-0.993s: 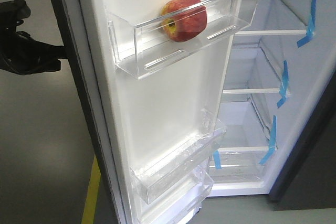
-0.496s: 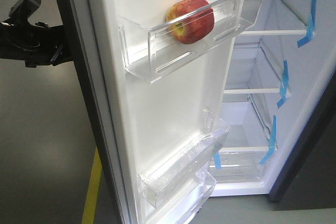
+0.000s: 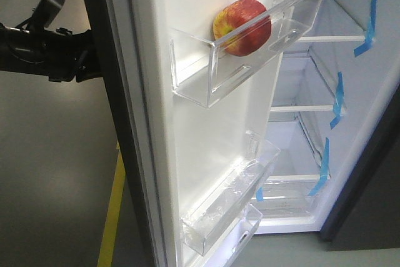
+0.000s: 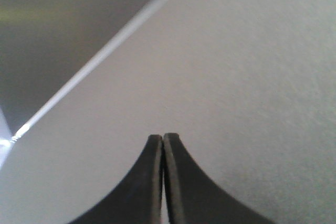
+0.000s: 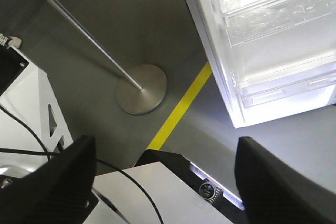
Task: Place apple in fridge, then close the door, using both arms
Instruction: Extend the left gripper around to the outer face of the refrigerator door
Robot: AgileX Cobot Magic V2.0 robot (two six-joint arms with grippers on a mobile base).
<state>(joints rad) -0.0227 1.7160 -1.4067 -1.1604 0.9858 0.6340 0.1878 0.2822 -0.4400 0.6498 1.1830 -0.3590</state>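
Upper centre of your front view: apple (image 3: pixel 242 27), red with a yellow patch, in a clear bin (image 3: pixel 212 82) on the door (image 3: pixel 187 129), white inside, dark grey at its outer edge. At right you have the fridge (image 3: pixel 294 148), white inside, with blue tape strips (image 3: pixel 369 20); lower left, grey floor (image 3: pixel 56 173) with a yellow line (image 3: pixel 111 217). Left gripper (image 4: pixel 163 139): black, in your left wrist view.
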